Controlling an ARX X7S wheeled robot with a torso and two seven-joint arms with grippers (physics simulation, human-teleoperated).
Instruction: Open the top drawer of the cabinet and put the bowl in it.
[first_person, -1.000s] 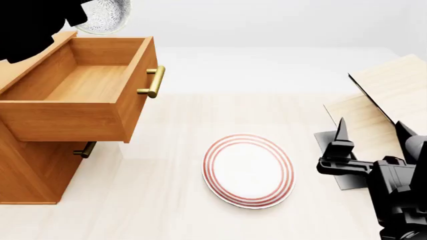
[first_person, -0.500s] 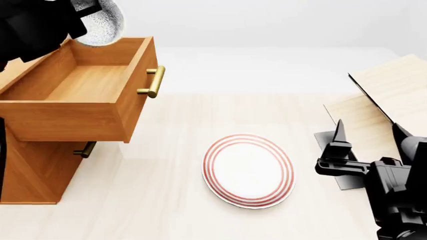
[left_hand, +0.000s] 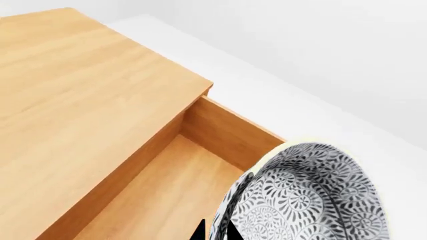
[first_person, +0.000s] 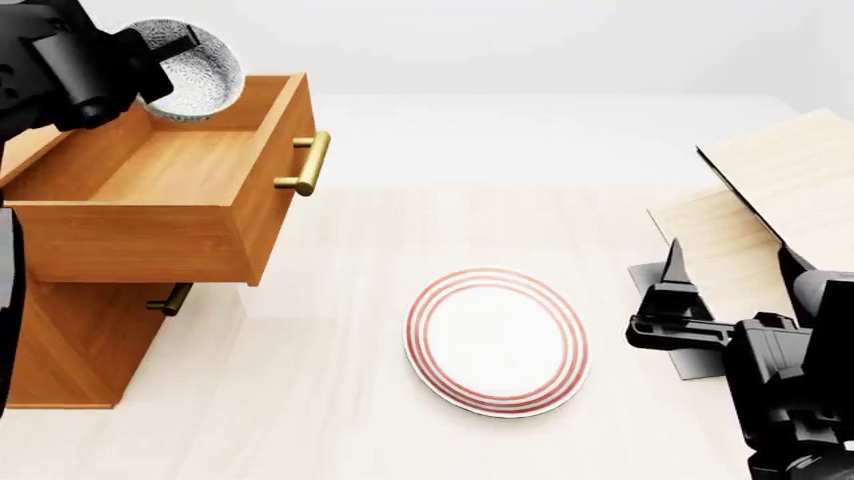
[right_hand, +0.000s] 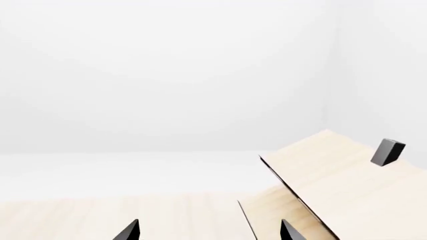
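The left pincer (first_person: 158, 62) is clamping the rim of the bowl (first_person: 195, 70), holding it tilted above the far end of the top drawer (first_person: 160, 165), which is standing pulled out of the cabinet (first_person: 60, 340) with its light wood interior bare. In the left wrist view the bowl (left_hand: 313, 195) is showing its blue-grey patterned inside beside the drawer's far wall. The brass bar handle (first_person: 310, 163) is facing the middle of the surface (first_person: 334, 420). A white plate with red rings (first_person: 497, 340) is lying flat there, well apart from the cabinet. The right pincer (first_person: 731, 270) is hovering with its fingers spread apart and holding nothing, just before the tilted light-wood shelf rack (first_person: 781, 185). No writing is showing anywhere.
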